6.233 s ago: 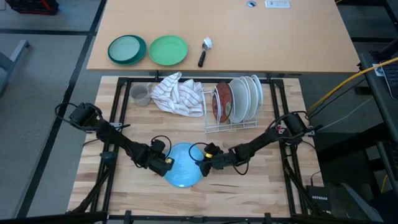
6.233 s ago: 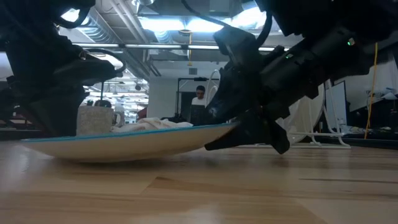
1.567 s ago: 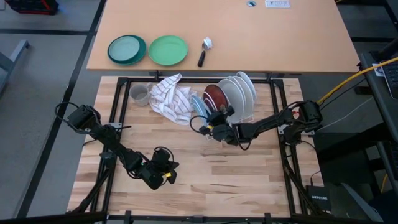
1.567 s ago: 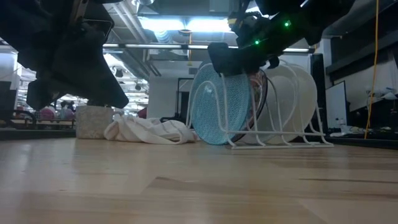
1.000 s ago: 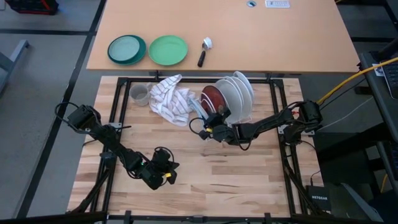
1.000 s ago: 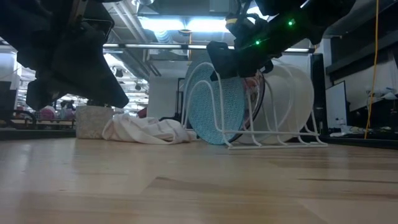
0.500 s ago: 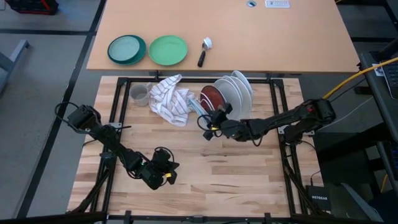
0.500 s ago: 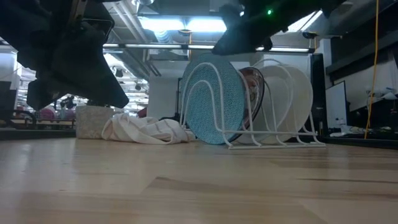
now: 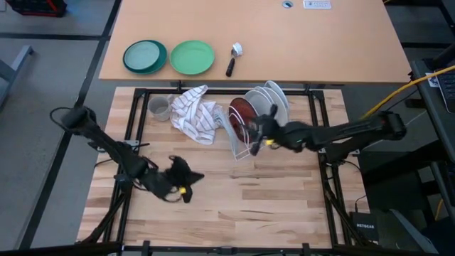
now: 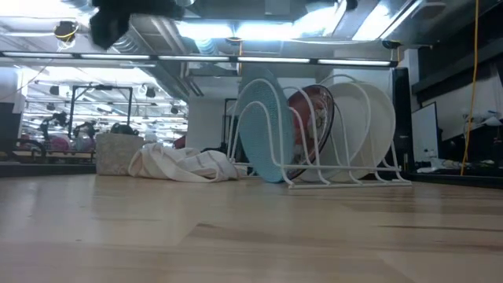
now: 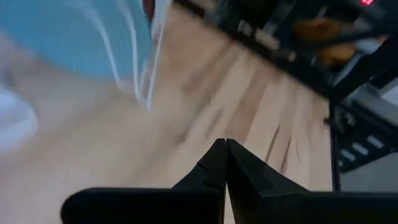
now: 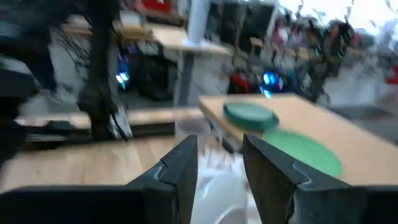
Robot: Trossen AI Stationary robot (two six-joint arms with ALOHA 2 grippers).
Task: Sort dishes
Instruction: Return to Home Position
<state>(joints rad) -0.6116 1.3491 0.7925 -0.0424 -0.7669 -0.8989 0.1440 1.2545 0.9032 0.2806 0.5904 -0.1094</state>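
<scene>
A white wire rack (image 9: pixel 256 135) stands at the far middle of the wooden table. Standing on edge in its slots are the light blue plate (image 10: pixel 263 130) at the left end, then the dark red plate (image 10: pixel 310 118) and white plates (image 10: pixel 361 126). My right gripper (image 9: pixel 259 129) hovers above the rack, open and empty; its wrist view (image 12: pixel 221 155) looks past the fingers at the striped cloth. My left gripper (image 9: pixel 190 173) is shut and empty, raised over the near left of the table; its wrist view (image 11: pixel 225 146) shows the blue plate (image 11: pixel 93 37).
A striped cloth (image 9: pixel 195 107) and a small grey cup (image 9: pixel 160 108) lie left of the rack. Two green plates (image 9: pixel 145 57) (image 9: pixel 192 57) and a dark-handled utensil (image 9: pixel 233 58) sit on the tan table beyond. Bare wood lies between the rack and the near edge.
My right gripper has come off the light blue plate, risen and drawn back toward the table's right, over the rack. The blue plate stays standing in the rack's left slot. My left gripper has risen from the table and shifted a little toward the far edge.
</scene>
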